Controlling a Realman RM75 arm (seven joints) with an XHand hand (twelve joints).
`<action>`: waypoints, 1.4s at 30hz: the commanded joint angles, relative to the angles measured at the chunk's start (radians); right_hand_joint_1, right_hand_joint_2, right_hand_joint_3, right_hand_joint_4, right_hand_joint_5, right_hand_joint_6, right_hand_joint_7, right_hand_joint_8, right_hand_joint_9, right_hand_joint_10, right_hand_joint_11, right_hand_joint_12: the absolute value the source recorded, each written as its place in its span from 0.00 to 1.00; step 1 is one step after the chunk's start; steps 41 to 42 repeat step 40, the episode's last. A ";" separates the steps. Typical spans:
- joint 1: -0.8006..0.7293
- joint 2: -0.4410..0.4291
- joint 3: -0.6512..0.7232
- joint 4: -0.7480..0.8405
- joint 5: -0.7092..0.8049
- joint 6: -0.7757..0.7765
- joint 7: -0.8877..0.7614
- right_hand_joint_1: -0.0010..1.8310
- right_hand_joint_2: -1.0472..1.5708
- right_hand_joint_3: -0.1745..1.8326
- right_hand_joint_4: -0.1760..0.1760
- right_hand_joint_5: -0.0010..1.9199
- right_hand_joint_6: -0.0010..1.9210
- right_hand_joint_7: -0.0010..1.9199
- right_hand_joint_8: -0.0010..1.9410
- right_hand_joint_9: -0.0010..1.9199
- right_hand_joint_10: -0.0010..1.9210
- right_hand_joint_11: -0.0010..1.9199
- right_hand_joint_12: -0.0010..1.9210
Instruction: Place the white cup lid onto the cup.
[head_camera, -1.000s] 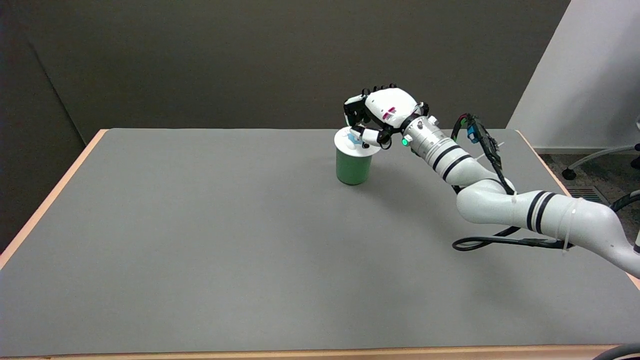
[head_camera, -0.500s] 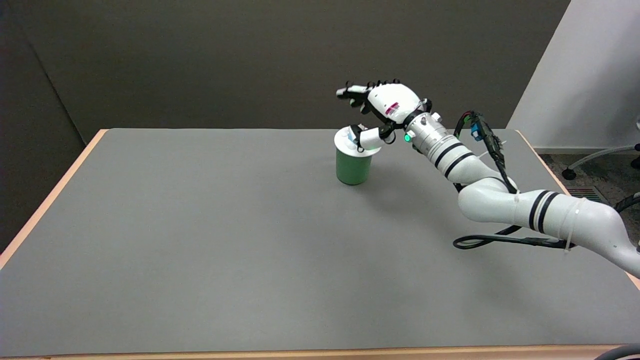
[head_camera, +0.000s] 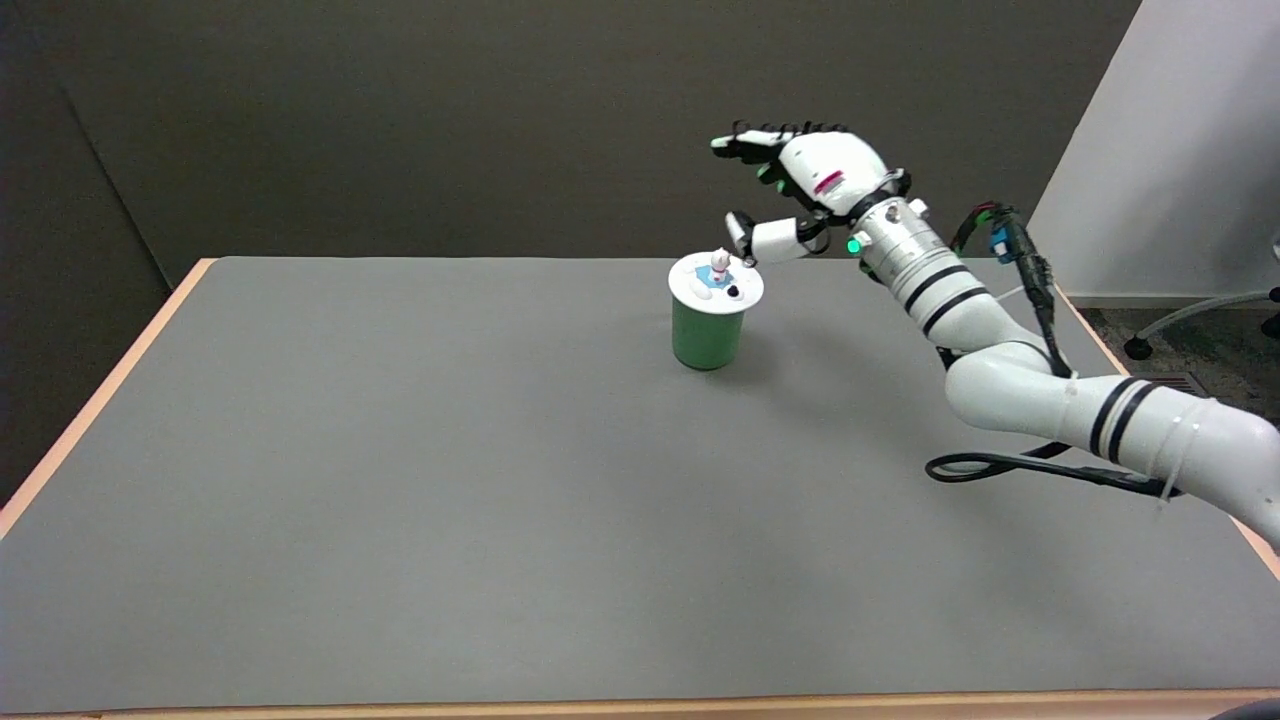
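The white cup lid (head_camera: 716, 281) is sitting on the green cup (head_camera: 707, 336) on the grey table (head_camera: 400, 480). I am holding my right hand (head_camera: 800, 185) above and beside it, fingers spread, grasping nothing.

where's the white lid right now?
In the head view, the white lid sits on top of the green cup, right of centre near the table's far edge, just left of and below the open right hand.
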 joint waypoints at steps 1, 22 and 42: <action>-0.307 0.084 0.424 -0.056 0.112 -0.003 -0.088 0.33 0.67 0.60 0.96 0.30 0.10 0.36 0.10 0.45 0.14 0.44 0.43; -0.592 0.080 0.757 0.010 0.228 0.034 -0.159 0.36 0.69 0.59 1.00 0.36 0.11 0.42 0.10 0.47 0.13 0.38 0.50; -0.649 0.070 0.734 0.005 0.222 0.152 -0.159 0.37 0.69 0.58 1.00 0.36 0.11 0.43 0.10 0.48 0.14 0.39 0.50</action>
